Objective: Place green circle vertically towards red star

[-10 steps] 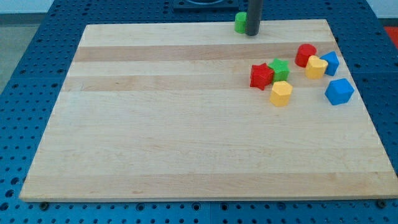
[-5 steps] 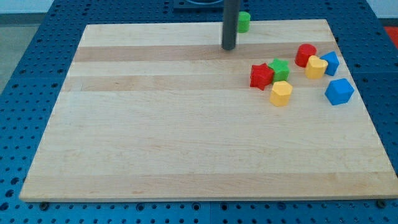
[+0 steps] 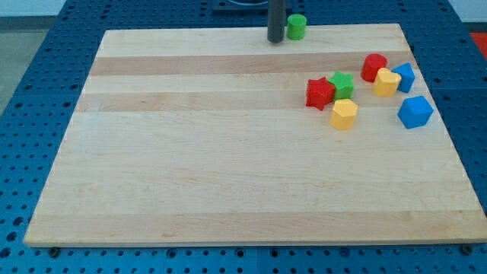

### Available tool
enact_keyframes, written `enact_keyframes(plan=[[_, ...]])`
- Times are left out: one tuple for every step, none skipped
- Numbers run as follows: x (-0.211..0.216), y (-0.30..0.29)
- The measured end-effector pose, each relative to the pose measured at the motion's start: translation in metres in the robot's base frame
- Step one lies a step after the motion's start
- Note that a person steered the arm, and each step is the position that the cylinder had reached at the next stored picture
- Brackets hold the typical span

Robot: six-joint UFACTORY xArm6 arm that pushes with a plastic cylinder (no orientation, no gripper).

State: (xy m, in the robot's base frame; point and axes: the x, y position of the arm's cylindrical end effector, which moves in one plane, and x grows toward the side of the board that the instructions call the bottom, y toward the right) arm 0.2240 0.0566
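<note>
The green circle [image 3: 296, 27] sits at the top edge of the wooden board [image 3: 228, 167], right of centre. My tip [image 3: 275, 39] stands just to the circle's left, close beside it. The red star [image 3: 319, 92] lies lower and to the right, touching a green star [image 3: 342, 84].
A yellow block [image 3: 344, 114] lies just below the red star. Further right are a red block [image 3: 373, 66], another yellow block [image 3: 386, 81] and two blue blocks [image 3: 405, 76] [image 3: 415, 112]. The board lies on a blue perforated table.
My tip went from the circle's right side, down and left onto the board, then back up to the circle's left side. The circle stayed where it was.
</note>
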Motion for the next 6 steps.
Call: enact_keyframes(plan=[[-0.001, 0.022], [-0.001, 0.028], [-0.001, 0.028], [0.006, 0.028], [0.032, 0.024], [0.071, 0.023]])
